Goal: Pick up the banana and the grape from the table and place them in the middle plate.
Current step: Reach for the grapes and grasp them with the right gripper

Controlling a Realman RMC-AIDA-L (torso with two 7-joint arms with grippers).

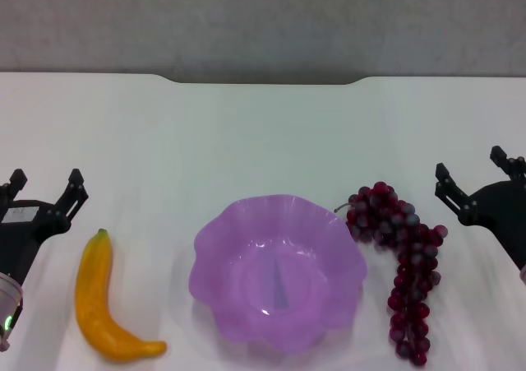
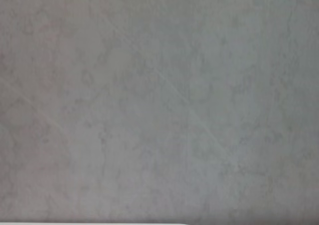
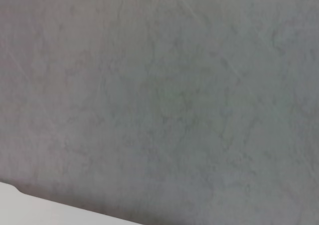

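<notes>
Flanking one middle plate point(image 1: 278, 272): one banana point(image 1: 103, 301), one grape point(image 1: 404, 252); both grippers' fingers apart.

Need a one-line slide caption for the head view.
Banana and grape flank the empty middle plate; left tool and right tool open.

Bright, even overhead light washes the white worktop point(image 1: 246, 132); shadows are faint, soft-edged. Both wrist views show mostly grey, featureless, softly blurred surface.
</notes>
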